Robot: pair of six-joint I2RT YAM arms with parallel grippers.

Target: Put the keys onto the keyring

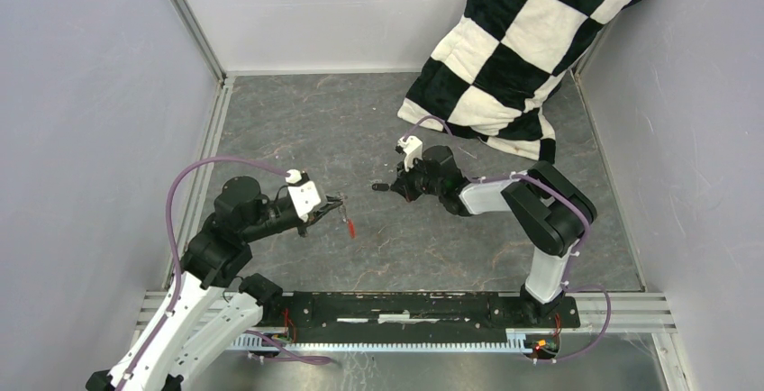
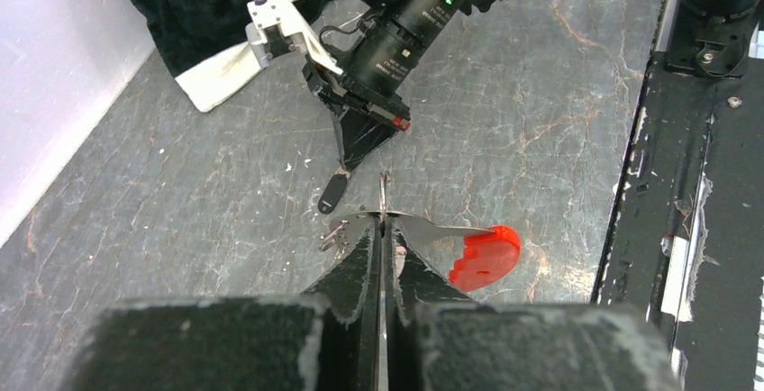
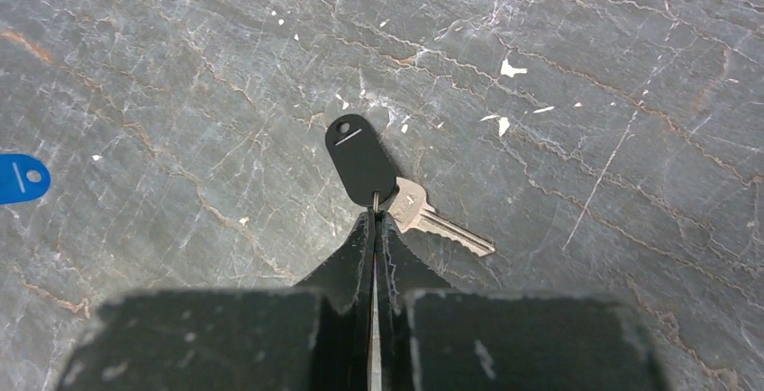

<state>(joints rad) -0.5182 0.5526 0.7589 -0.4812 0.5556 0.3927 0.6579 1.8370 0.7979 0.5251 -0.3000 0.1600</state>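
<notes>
Black-tagged silver key point(image 3: 432, 220), and thin grey keyring point(image 2: 432, 225) bearing red tag point(image 2: 485, 258).

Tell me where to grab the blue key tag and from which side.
Probably pinch the blue key tag across its thickness, on the two broad faces, coming in from the side. It hangs in the air from the keyring in my left gripper, so its broad faces are free to grip; only its rounded, holed end is in view.

No words, numbers or brand names can be read anywhere. The black tag point(image 3: 360, 159) carries only a short pale line near its hole, as does the blue tag point(image 3: 20, 177). The red tag point(image 2: 485, 257) shows a plain face.
</notes>
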